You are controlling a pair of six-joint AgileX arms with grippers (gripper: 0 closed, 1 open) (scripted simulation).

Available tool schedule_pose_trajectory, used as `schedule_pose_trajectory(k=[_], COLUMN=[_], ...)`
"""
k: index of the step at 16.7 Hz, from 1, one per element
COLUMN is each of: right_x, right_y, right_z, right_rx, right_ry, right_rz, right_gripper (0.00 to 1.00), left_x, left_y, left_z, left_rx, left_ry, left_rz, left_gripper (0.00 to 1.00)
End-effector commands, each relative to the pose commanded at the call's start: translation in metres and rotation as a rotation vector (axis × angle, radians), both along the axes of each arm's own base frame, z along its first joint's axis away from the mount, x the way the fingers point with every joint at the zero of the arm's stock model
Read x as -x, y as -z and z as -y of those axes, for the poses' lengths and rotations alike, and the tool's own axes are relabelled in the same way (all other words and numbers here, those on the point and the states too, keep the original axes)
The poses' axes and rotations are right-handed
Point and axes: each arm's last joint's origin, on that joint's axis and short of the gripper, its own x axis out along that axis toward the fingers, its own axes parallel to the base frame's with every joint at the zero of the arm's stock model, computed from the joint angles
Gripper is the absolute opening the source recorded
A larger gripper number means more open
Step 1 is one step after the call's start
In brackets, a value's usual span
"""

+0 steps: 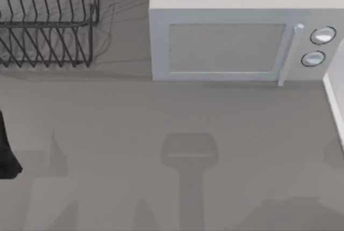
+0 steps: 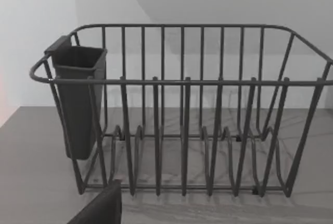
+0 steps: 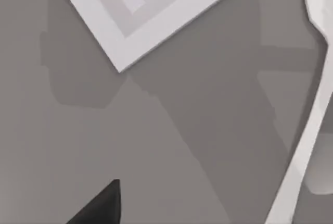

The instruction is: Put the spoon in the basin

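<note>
Here, rack point(image 1: 48, 21): set at the tabletop's point(image 1: 161, 134) far left corner.
Microwave point(image 1: 236, 32): placed along the far edge.
Spoon point(image 3: 312, 109): seen lying on the tabletop in the right wrist view.
Left arm point(image 1: 6, 153): seen at the left edge.
Grip of either gripper: could not be told.

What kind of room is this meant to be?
Probably a kitchen counter, in a rendered simulation: a wire dish rack with a cutlery cup, a microwave, and a white spoon on the grey table.
</note>
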Motion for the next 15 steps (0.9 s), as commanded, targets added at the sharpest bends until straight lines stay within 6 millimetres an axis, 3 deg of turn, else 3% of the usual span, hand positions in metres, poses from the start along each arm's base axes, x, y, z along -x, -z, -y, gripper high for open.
schedule_pose_trajectory(k=[6,13,15], right_x=[-0.031,-0.034,-0.036], right_y=[-0.003,-0.003,0.006], right_z=[0.007,0.007,0.008], right_rx=[-0.066,-0.070,-0.070], right_ry=[0.203,0.219,0.223], right_rz=[-0.333,-0.362,-0.368], right_gripper=[1.00,1.00,1.00], left_x=[0.000,0.000,0.000], left_y=[0.000,0.000,0.000], left_z=[0.000,0.000,0.000], left_rx=[0.000,0.000,0.000], left_ry=[0.000,0.000,0.000], left_rz=[0.000,0.000,0.000], left_gripper=[1.00,1.00,1.00])
